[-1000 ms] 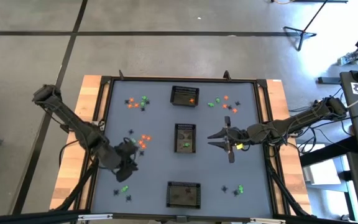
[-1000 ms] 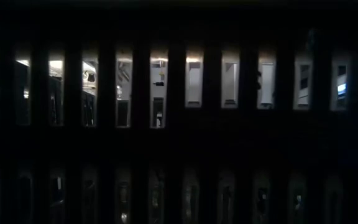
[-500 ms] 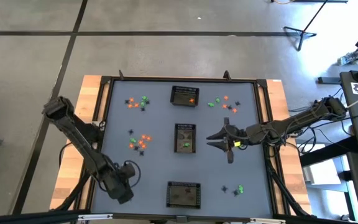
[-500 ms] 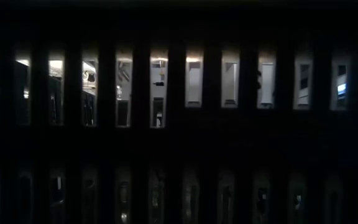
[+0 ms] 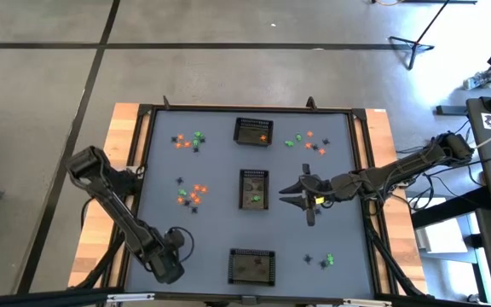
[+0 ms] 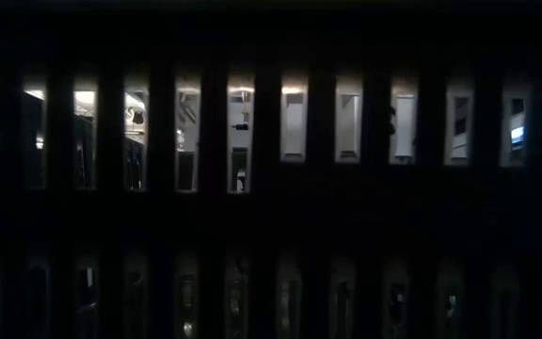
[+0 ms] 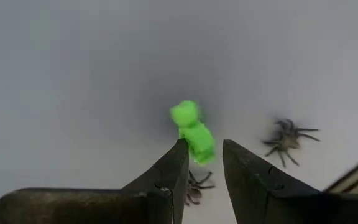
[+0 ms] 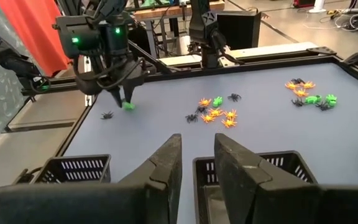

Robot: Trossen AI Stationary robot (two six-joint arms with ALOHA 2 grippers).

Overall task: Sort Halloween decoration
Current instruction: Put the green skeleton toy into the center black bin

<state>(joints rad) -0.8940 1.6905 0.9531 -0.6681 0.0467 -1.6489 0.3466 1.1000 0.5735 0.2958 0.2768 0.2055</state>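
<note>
- table (image 5: 220, 247): grey mat, three black mesh baskets down the middle line, the trinkets scattered in small clusters where they lay a second ago.
- left gripper (image 5: 170, 253) has swung down from mid-mat to the near left corner; jaws narrow, tips at a green trinket (image 7: 193, 130), grip itself i cannot tell.
- right gripper (image 5: 307, 198) has crept slightly toward the middle basket (image 5: 254, 188), fingers narrowly apart, empty.
- black spiders (image 7: 286, 140) beside the green one.
</note>
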